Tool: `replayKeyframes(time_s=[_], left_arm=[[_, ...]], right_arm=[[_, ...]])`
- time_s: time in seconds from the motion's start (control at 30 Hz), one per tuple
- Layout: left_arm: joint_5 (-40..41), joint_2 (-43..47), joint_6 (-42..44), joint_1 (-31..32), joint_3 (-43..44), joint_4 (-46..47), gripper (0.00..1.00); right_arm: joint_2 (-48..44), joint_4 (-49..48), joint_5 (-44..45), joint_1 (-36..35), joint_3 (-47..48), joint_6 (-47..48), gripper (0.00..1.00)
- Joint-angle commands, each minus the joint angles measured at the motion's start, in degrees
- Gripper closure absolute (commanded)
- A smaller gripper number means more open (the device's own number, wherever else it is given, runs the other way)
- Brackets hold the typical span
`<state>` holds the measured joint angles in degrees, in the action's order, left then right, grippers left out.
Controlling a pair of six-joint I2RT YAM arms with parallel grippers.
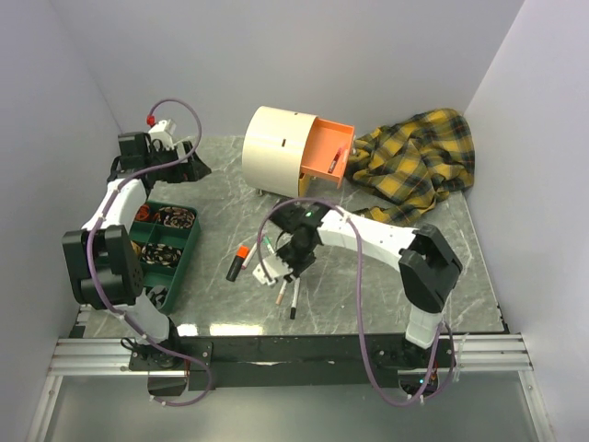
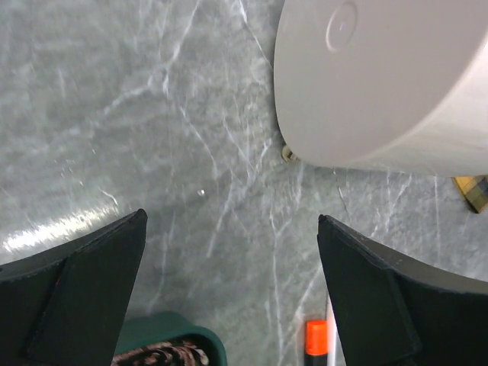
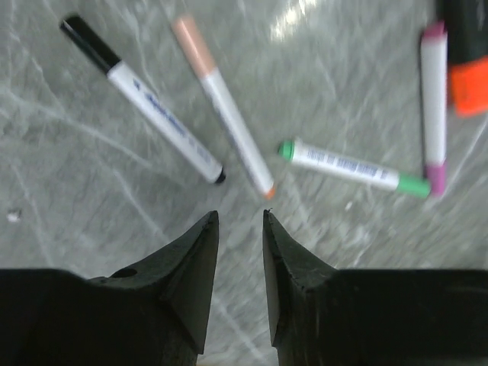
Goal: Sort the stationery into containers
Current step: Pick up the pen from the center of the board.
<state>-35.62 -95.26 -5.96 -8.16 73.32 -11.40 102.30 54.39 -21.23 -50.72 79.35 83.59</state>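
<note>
top view: the cabinet [image 1: 276, 147] lies at 12 o'clock on the counter [image 1: 368, 295], its orange drawer [image 1: 327, 152] pulled out toward 3 o'clock. the plaid cloth [image 1: 419, 161] is bunched at 2 o'clock, just beside the drawer. a green tray [image 1: 189, 249] sits at 9 o'clock with dark things in its compartments. the left pincer [image 1: 195, 168] hangs at 10 o'clock, between the tray and the cabinet. the right pincer [image 1: 279, 269] is low near the counter's middle, over the loose pens. an orange-capped marker [image 1: 241, 261] lies just at its 9 o'clock, and two thin pens [image 1: 287, 296] lie at its 6 o'clock.

left wrist view: the left pincer [image 2: 232, 293] has its fingers [image 2: 76, 297] wide apart with only bare counter between them. the cabinet's cream wall [image 2: 381, 76] fills 1 o'clock. the marker's orange cap [image 2: 316, 338] shows at 5 o'clock and a tray corner [image 2: 179, 335] at 7 o'clock.

right wrist view: the right pincer [image 3: 238, 221] has its fingers [image 3: 191, 267] nearly together, a narrow gap between them and nothing in it. a peach-capped pen [image 3: 221, 114] ends just at its 12 o'clock, not touching. a black-capped pen [image 3: 145, 99] lies at 11 o'clock, a green pen [image 3: 354, 168] at 2 o'clock, and a pink pen [image 3: 435, 107] beside the marker [image 3: 465, 69] at the right edge.
</note>
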Motion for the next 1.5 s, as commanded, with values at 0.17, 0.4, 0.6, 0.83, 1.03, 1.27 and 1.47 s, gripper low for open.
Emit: replayKeyframes(time_s=[0.17, 0.4, 0.6, 0.83, 1.03, 1.27, 1.47], left_arm=[[1.25, 7.55, -4.32, -0.01, -3.71, 5.33, 0.01], [2.04, 10.44, -3.98, -0.01, -5.64, 4.81, 0.01], [3.01, 11.59, -3.54, -0.19, -7.13, 4.63, 0.01], [3.27, 11.94, -3.45, -0.19, -7.05, 4.19, 0.01], [3.1, 12.29, -3.27, -0.27, -7.14, 3.93, 0.01], [3.18, 12.91, -2.83, -0.27, -7.49, 3.31, 0.01], [3.18, 13.17, -2.66, -0.36, -7.49, 2.88, 0.01]], right_arm=[[3.43, -1.57, 4.27, -7.02, -0.25, 7.8, 0.62], [4.05, 0.8, 5.94, -8.69, -2.8, 13.79, 0.62], [3.96, 1.07, 5.85, -8.96, -4.47, 15.55, 0.62], [5.71, -0.07, 5.06, -9.84, -5.61, 14.06, 0.62], [8.53, 0.1, 5.24, -10.36, -4.21, 13.0, 0.63], [12.65, 4.49, 6.82, -10.36, -1.4, 14.23, 0.71], [12.22, 6.34, 5.16, -10.36, -2.62, 13.88, 0.98]])
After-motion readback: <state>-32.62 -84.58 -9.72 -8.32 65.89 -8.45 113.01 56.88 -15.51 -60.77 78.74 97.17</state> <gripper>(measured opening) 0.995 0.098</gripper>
